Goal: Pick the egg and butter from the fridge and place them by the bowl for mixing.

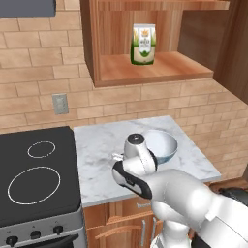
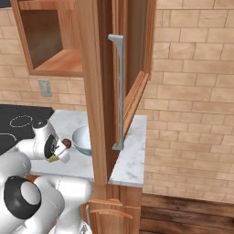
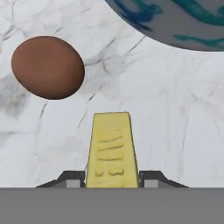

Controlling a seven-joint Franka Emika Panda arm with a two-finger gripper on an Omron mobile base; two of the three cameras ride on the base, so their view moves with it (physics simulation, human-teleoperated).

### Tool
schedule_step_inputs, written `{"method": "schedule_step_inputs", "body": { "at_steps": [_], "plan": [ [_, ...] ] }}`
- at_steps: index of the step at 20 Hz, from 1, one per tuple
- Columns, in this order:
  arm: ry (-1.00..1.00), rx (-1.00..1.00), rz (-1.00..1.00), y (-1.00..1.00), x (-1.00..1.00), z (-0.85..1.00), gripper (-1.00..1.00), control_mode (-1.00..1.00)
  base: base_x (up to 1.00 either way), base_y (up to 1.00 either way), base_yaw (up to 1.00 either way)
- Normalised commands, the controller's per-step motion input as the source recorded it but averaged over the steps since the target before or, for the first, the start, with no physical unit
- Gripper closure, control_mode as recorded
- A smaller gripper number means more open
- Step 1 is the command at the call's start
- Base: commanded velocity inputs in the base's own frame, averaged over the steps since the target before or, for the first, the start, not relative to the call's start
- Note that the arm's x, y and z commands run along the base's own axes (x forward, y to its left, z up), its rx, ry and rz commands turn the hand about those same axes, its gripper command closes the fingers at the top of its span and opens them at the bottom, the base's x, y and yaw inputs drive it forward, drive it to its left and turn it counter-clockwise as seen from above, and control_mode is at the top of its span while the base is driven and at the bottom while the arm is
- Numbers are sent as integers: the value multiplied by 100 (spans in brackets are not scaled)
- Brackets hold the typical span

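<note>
Hand view: one egg [image 3: 47, 67], one bowl [image 3: 175, 19], and the gripper [image 3: 112, 179] clamped on one butter [image 3: 111, 151].

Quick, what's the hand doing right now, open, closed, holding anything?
Hand: closed on the butter, held over the marble counter beside the egg and the bowl.

The tool [image 3: 111, 178] points down, fingers clamped shut.

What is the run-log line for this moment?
gripper: shut on butter | egg: on counter | bowl: nearby
</note>
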Motion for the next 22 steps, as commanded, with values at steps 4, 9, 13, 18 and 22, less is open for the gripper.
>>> {"method": "schedule_step_inputs", "body": {
  "at_steps": [4,9,13,18,22],
  "plan": [
    [0,0,-3,0,21,-21,100,-100,0,0,0],
    [0,0,0,0,5,-17,-100,-100,0,0,0],
    [0,0,0,-4,2,-8,-100,-100,0,0,0],
    [0,0,1,-19,10,0,-100,-100,0,0,0],
    [0,1,2,-14,0,0,-100,-100,0,0,0]
  ]
}}
